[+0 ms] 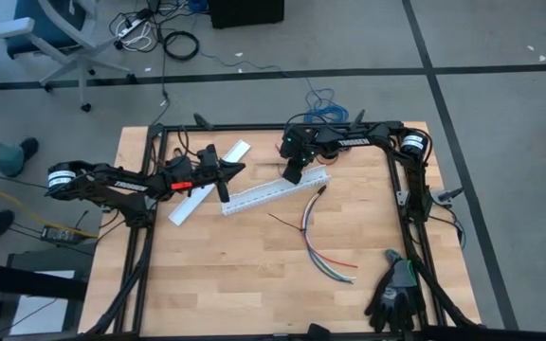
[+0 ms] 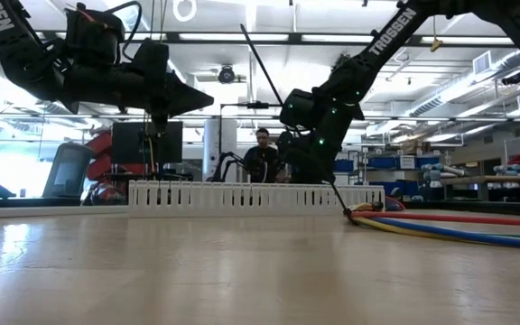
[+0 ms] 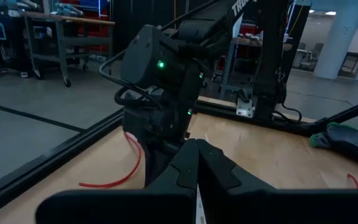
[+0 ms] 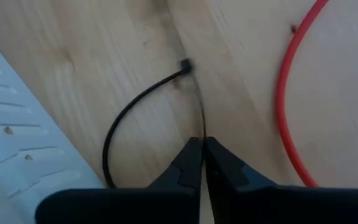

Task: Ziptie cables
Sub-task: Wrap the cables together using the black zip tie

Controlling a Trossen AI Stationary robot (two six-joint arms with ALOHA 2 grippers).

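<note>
The cables (image 1: 313, 232), a bunch of coloured wires, lie on the wooden table right of centre, with their black-sleeved end (image 1: 321, 191) toward the far side. They also show in the low view (image 2: 450, 226). My right gripper (image 1: 294, 177) points steeply down just left of that end, shut on a thin black zip tie (image 4: 114, 134). The zip tie curves over the wood in a loop up to its small head (image 4: 185, 64). My left gripper (image 1: 227, 172) hovers level over the table's left part, shut (image 3: 196, 163), with nothing visible between its fingers. My right gripper (image 4: 202, 152) pinches the zip tie's thin strap (image 4: 201, 127) between its two fingertips, coming from above at a steep slant. The strap runs on from the fingertips to the head, and the looped part lies on the table.
A white slotted cable duct (image 1: 273, 192) lies aslant at mid-table, right beside my right gripper (image 4: 11, 162). A second white strip (image 1: 202, 194) lies under my left arm. A single red wire (image 4: 284, 93) curves close by. Dark gloves (image 1: 396, 294) lie at the near right corner.
</note>
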